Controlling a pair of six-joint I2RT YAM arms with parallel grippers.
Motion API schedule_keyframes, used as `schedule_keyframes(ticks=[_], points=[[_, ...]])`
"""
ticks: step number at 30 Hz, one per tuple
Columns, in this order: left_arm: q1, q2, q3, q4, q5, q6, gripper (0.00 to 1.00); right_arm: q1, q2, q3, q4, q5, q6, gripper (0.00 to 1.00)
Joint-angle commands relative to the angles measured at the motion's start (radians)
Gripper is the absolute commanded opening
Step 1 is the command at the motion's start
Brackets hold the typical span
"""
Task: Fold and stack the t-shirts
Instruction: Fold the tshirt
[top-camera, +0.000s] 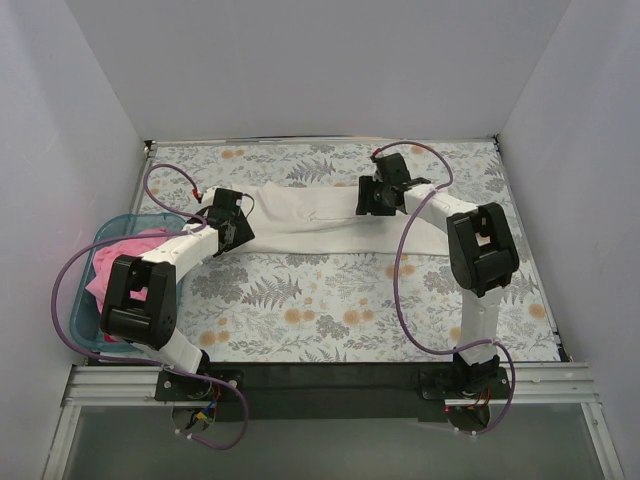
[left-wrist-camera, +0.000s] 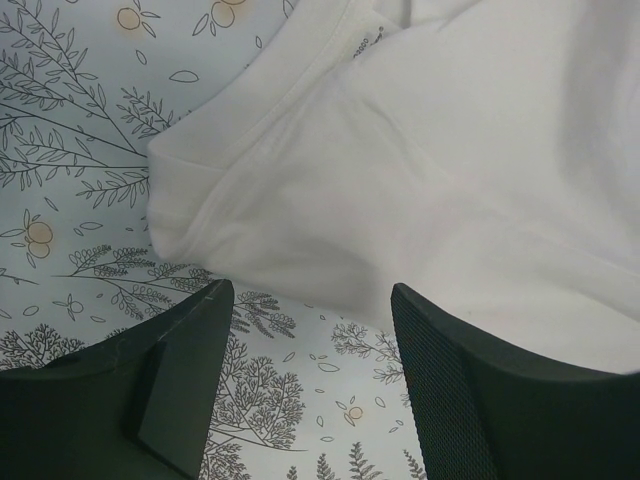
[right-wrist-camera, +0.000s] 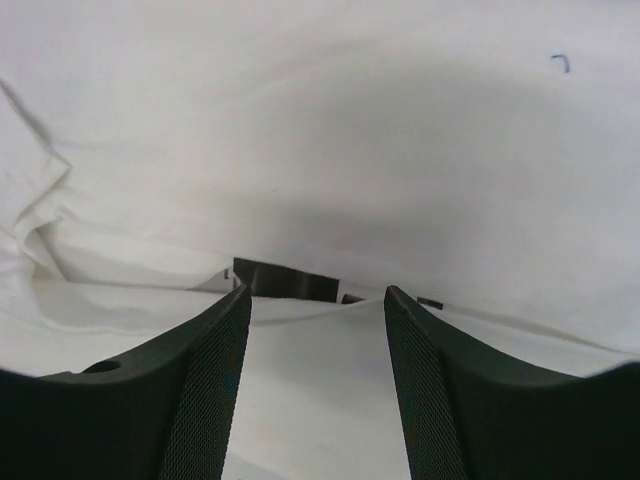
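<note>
The white t-shirt (top-camera: 300, 215) lies in a long folded band across the far middle of the floral table. My left gripper (top-camera: 236, 228) is at its left end. In the left wrist view the gripper (left-wrist-camera: 310, 295) is open, with only tablecloth between the fingers and the shirt's hemmed corner (left-wrist-camera: 200, 200) just ahead. My right gripper (top-camera: 370, 198) is over the shirt, a little right of its middle. In the right wrist view it (right-wrist-camera: 318, 295) is open, with white fabric (right-wrist-camera: 320, 130) lying between and ahead of the fingers. The pink t-shirt (top-camera: 120, 255) lies bunched in the basket.
A teal plastic basket (top-camera: 84, 318) stands at the left edge of the table, beside the left arm. White walls enclose the table on the left, back and right. The floral tablecloth (top-camera: 330, 300) covers the whole table top.
</note>
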Motion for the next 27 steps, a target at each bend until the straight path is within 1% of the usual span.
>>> schedule_keyframes(ticks=[1, 5, 7, 9, 12, 21, 22, 24, 26, 27], points=[[0.002, -0.007, 0.018, 0.023, 0.005, 0.007, 0.60, -0.040, 0.014, 0.045, 0.013, 0.018, -0.017, 0.53], [0.002, -0.014, 0.018, 0.030, 0.015, 0.010, 0.60, -0.117, -0.016, 0.006, 0.013, 0.010, -0.024, 0.54], [0.002, -0.019, 0.015, 0.035, 0.026, 0.009, 0.60, -0.149, -0.071, -0.027, 0.012, -0.011, -0.031, 0.54], [0.002, -0.022, 0.013, 0.038, 0.032, 0.006, 0.60, -0.186, -0.139, -0.083, 0.015, -0.036, -0.047, 0.54], [0.002, -0.025, 0.013, 0.040, 0.040, 0.000, 0.60, -0.223, -0.220, -0.183, 0.013, -0.018, -0.089, 0.54], [0.000, -0.016, 0.038, 0.049, 0.118, -0.022, 0.60, -0.332, -0.334, -0.393, 0.035, -0.024, -0.049, 0.53], [0.000, -0.010, 0.045, 0.050, 0.115, -0.037, 0.59, -0.341, -0.346, -0.412, 0.036, -0.021, -0.044, 0.53], [0.003, 0.011, 0.059, 0.053, 0.107, -0.059, 0.56, -0.370, -0.375, -0.439, 0.036, -0.021, -0.034, 0.53], [0.010, 0.027, 0.067, 0.064, 0.100, -0.085, 0.54, -0.390, -0.398, -0.479, 0.036, -0.018, -0.026, 0.53], [0.019, 0.045, 0.068, 0.069, 0.084, -0.092, 0.54, -0.419, -0.404, -0.496, 0.041, -0.013, -0.021, 0.53]])
